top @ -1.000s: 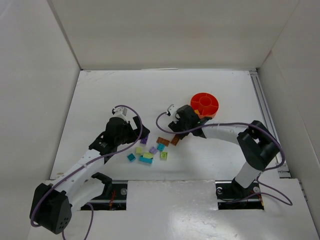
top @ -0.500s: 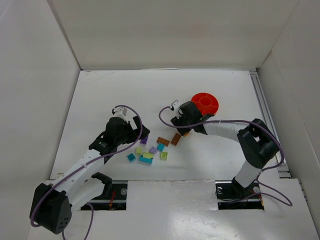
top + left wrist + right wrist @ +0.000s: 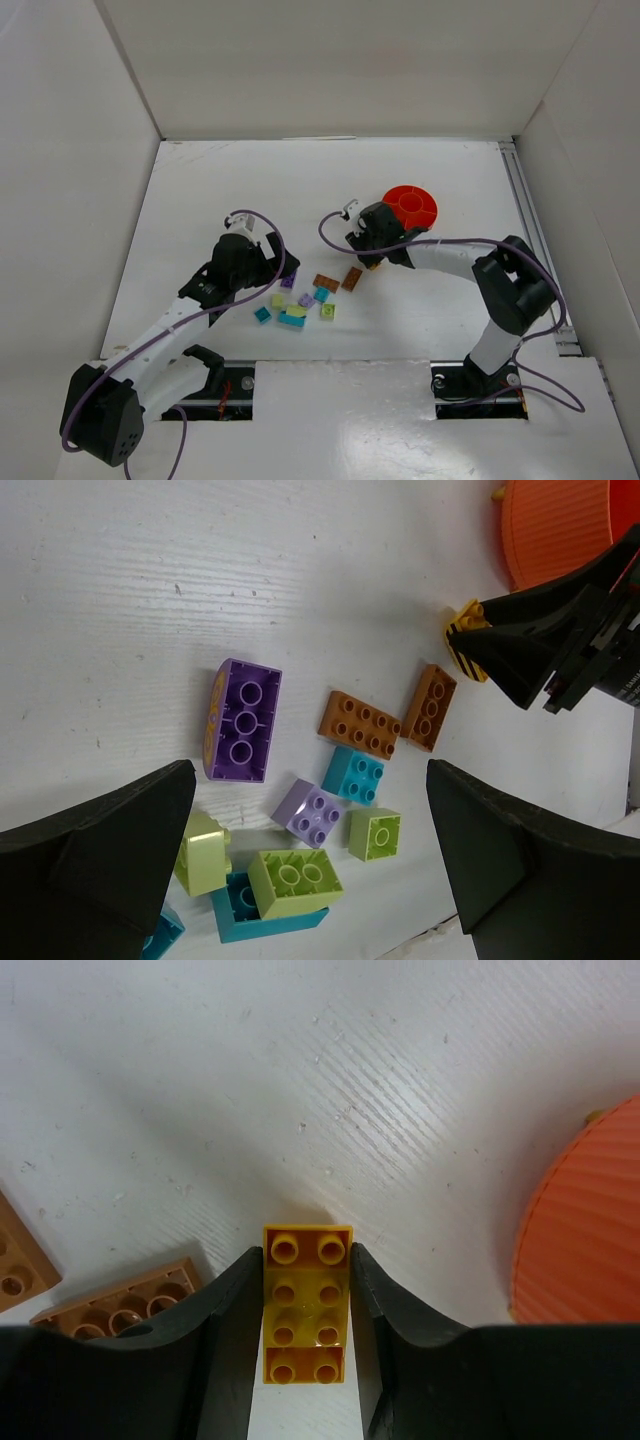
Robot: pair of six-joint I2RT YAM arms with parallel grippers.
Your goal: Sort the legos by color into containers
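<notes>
Right gripper (image 3: 305,1295): clamps an orange brick (image 3: 306,1305) by its two long sides, studs facing the wrist camera. Holds it low at the white table (image 3: 400,1080), just beside the round orange bowl (image 3: 585,1230) and outside its wall. Cannot tell whether it touches the surface. Sits close to two brown bricks (image 3: 120,1305) at the lower left of that view. Seen from above, reaches between the bowl (image 3: 430,222) and the loose pile.

Left gripper (image 3: 308,775): stands wide apart and grips nothing. Hovers over the pile, well apart from the bowl.

Under it, on the table:
- a purple brick (image 3: 242,720), lying alone at the left
- two brown bricks (image 3: 360,725), nearly touching at one corner
- a teal brick (image 3: 353,773), just below the brown pair and touching a lilac brick (image 3: 310,813)
- a small lime brick (image 3: 374,834), beside the lilac one
- a larger lime brick (image 3: 295,873), resting partly on a second teal brick (image 3: 240,912)
- a pale yellow-green brick (image 3: 203,852), at the left finger's edge
</notes>
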